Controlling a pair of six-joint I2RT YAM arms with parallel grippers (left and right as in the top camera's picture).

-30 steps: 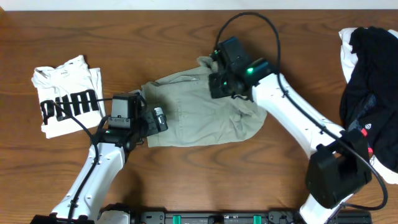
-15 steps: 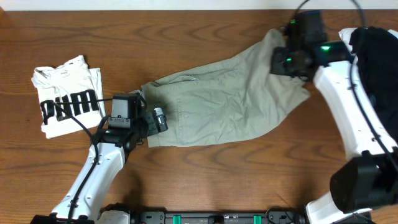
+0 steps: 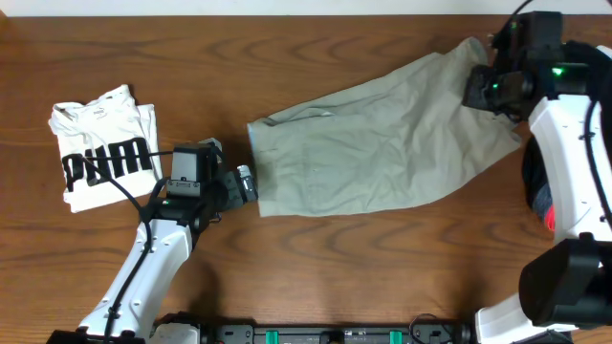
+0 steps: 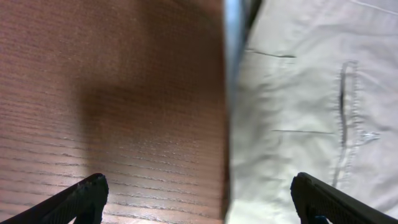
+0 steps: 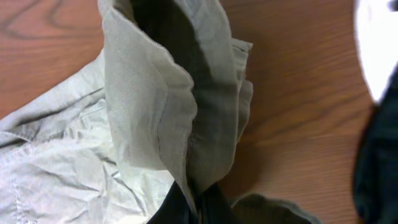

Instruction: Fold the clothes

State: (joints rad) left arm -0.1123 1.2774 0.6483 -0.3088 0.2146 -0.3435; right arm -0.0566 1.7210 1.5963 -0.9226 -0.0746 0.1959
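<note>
The pair of khaki grey-green cotton shorts (image 3: pixel 373 143) now lies stretched long across the brown wooden table (image 3: pixel 316 268), running from the middle up towards the far right corner. A second ago it was bunched under the right arm with one leg doubled over the body. The right gripper (image 3: pixel 486 91) has swung out to the far right with its jaws clamped on the hem of a leg. In the right wrist view the cloth rises in a thick fold straight out of the pinched fingertips. The pull has stretched the leg out and also dragged the whole garment rightward, so the waistband edge has slid off towards the right. The left gripper (image 3: pixel 247 183) has not moved. Its jaws stand wide apart and hold nothing, and in its wrist view one finger (image 4: pixel 81 198) sits over bare wood and the other over khaki cloth, straddling the waistband edge with its pale blue lining. The shorts look already folded in half lengthwise, so folding proper has probably begun. The folded white T-shirt with black lettering (image 3: pixel 103 158) lies at the left, well apart, and a black garment (image 5: pixel 380 168) lies near the held hem.
</note>
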